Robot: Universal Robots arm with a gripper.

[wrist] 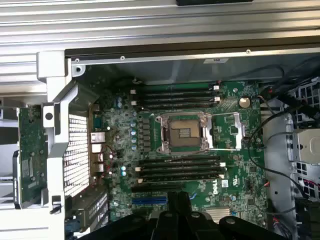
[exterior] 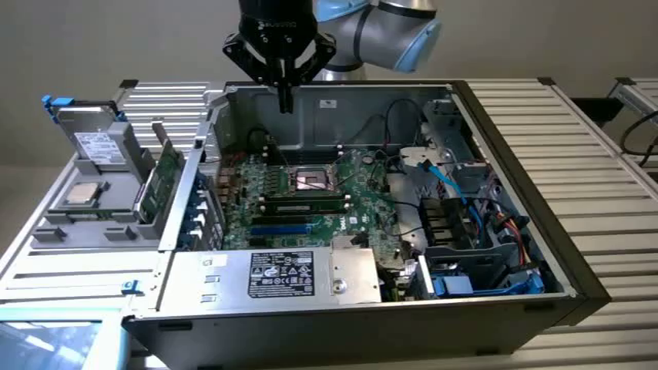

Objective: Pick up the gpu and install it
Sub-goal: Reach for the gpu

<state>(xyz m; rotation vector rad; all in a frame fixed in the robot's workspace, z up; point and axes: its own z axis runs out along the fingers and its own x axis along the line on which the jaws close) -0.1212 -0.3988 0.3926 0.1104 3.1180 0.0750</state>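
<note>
Black claw (exterior: 285,99) closed, empty, above steel case (exterior: 340,116); flat green gpu (exterior: 162,182) upright outside

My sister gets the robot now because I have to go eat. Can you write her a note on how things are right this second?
Gripper: shut, empty, hovering above the open computer case, touching nothing.
Gpu: standing on edge in the gray holder outside the case, on the exterior view's left. Not gripped.
Motherboard: in the case, no gpu in it.
Done: nothing that shows.
Left: the whole job. The gpu is not picked up and not installed.
</note>
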